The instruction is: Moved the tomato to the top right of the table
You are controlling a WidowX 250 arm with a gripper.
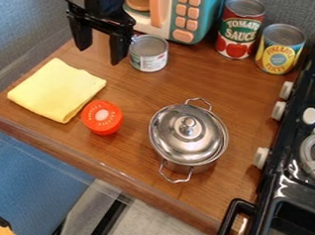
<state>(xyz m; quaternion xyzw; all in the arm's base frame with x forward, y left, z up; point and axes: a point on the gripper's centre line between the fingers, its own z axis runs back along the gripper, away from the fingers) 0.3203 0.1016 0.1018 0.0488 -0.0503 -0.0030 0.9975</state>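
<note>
The tomato can stands upright near the counter's top right corner, we see, between the toy microwave and the yellow can. Over the counter's top left part, we find the gripper with its fingers spread, near the small silver can and above the yellow cloth.

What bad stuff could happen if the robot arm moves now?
The open gripper is right next to the small can, so a sideways move might knock it over.

The tomato can and the yellow-labelled can stand close together, so bumping one could tip the other.

The metal pot has its lid on and its handles sticking out. If the arm snagged a handle, the lid might slide off.
</note>
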